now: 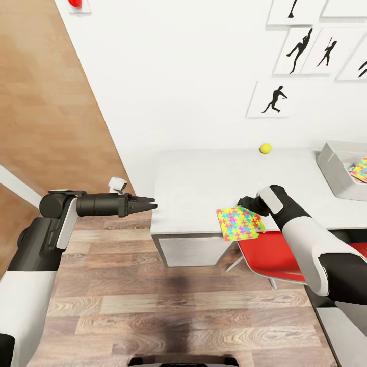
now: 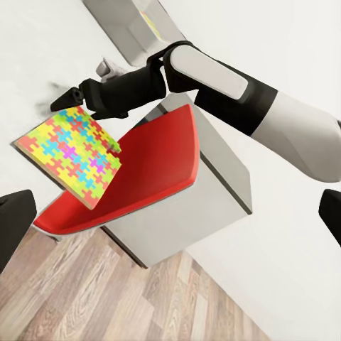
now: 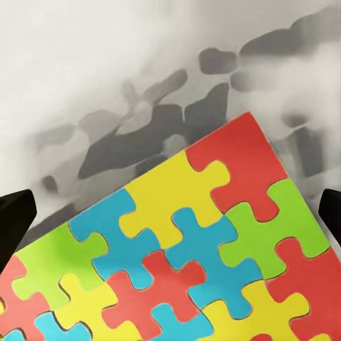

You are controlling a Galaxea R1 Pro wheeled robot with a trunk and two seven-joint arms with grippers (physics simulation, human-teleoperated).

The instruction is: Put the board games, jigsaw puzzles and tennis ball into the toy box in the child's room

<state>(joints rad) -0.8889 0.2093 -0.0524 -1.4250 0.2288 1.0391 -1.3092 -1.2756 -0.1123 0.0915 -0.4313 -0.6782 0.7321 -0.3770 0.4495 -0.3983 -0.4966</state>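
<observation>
A multicoloured jigsaw puzzle [image 1: 239,223] lies at the front edge of the pale table [image 1: 204,178], its near side hanging over the edge. My right gripper [image 1: 243,201] hovers open just above the puzzle's far side; in the right wrist view its dark fingertips [image 3: 14,220] stand wide apart over the sheet [image 3: 199,249]. The tennis ball [image 1: 265,148] rests by the wall at the back of the table. At the table's right end the grey toy box [image 1: 334,171] holds another jigsaw puzzle [image 1: 361,169]. My left gripper [image 1: 150,205] is open in the air left of the table, holding nothing.
A red chair [image 1: 265,257] is tucked under the table below the puzzle, beside a grey table support [image 1: 191,250]. Framed silhouette pictures [image 1: 275,99] hang on the white wall. Wood-plank floor [image 1: 153,306] stretches in front of the table.
</observation>
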